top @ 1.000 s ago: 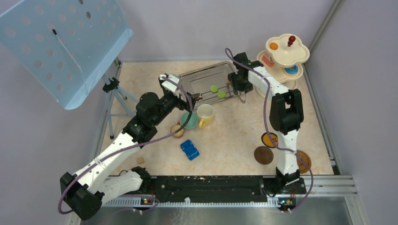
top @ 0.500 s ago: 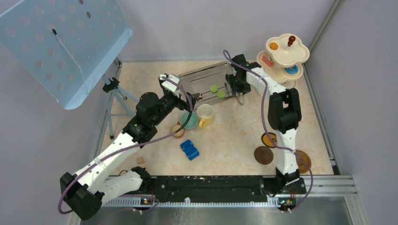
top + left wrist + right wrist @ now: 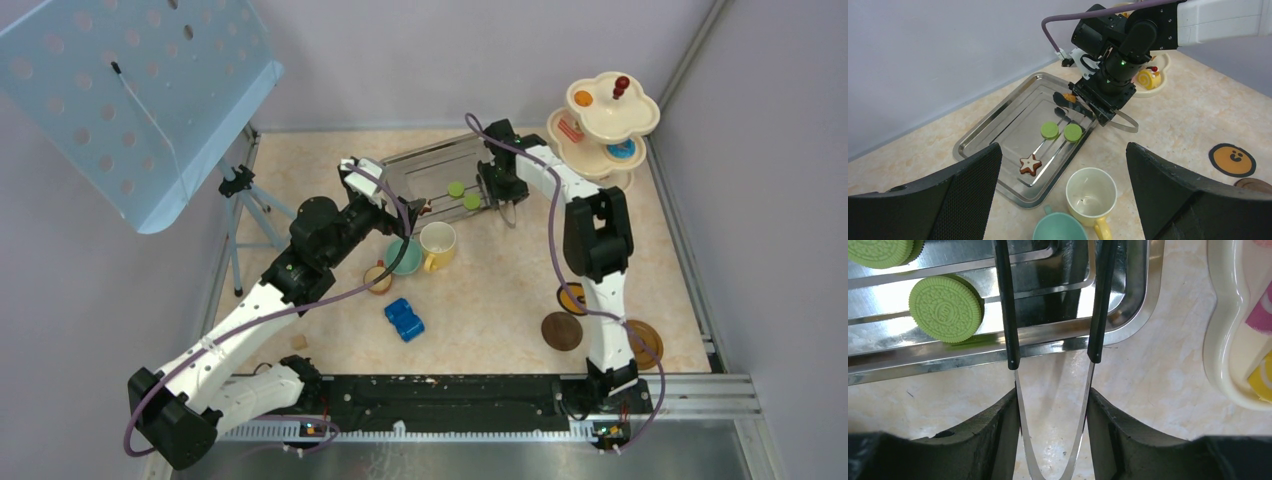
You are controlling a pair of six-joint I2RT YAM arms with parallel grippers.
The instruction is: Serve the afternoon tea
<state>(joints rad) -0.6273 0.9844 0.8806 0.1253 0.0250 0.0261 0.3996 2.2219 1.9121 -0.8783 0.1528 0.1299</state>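
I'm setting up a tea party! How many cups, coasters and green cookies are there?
Cups: 3
Coasters: 3
Green cookies: 2
Total: 8

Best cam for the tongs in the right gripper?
Right wrist: the tongs fill the frame, clamped in the right gripper, legs over the tray. Left wrist shows both ends, smaller; top external barely resolves them.
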